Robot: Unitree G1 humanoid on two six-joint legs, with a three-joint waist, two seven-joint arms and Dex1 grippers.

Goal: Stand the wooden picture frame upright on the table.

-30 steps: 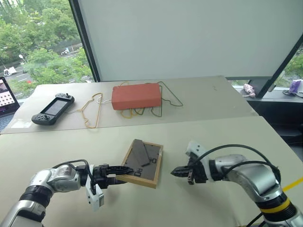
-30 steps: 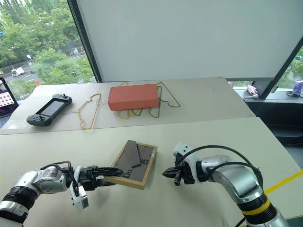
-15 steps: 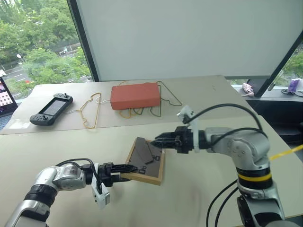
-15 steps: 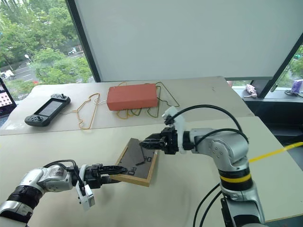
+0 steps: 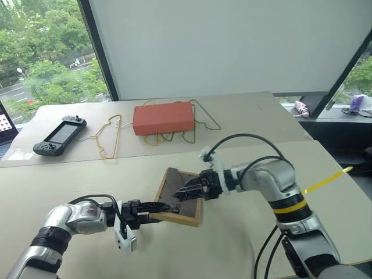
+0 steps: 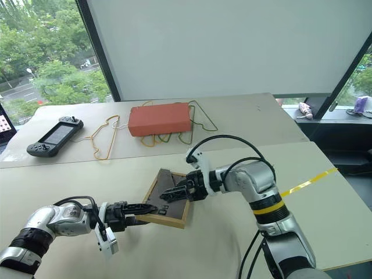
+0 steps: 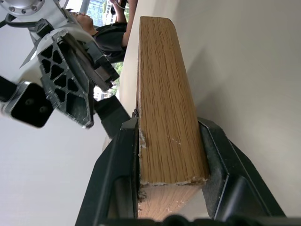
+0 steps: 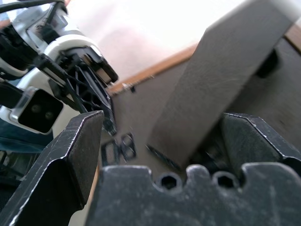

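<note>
Here, in the left eye view, the wooden picture frame (image 5: 179, 197) lies back-up and slightly tilted on the table (image 5: 244, 244), its near edge raised. The left gripper (image 5: 156, 206) is clamped on the near-left corner; the right gripper (image 5: 183, 192), fingers spread, hovers over the backing at the prop stand (image 5: 172, 187). Risk, as I judge it: one corner pinch is a thin hold, so a push on the stand could pivot the frame or slip it free.

Right eye view: same layout. An orange-red box (image 6: 160, 119) sits on wire hangers (image 6: 107, 135) well away, a handheld console (image 6: 50, 136) farther left.

Left wrist view: light wood, fine straight grain, rounded edge, a chipped corner between the black fingers (image 7: 120, 174). Smooth wood against hard pads looks likely to slide.

Right wrist view: matte grey, stiff stand, a flat tapered slab angled off the dark backing, small black clips (image 8: 117, 147) alongside. The spread fingers straddle the stand; a misaligned closing could catch the clips instead.
</note>
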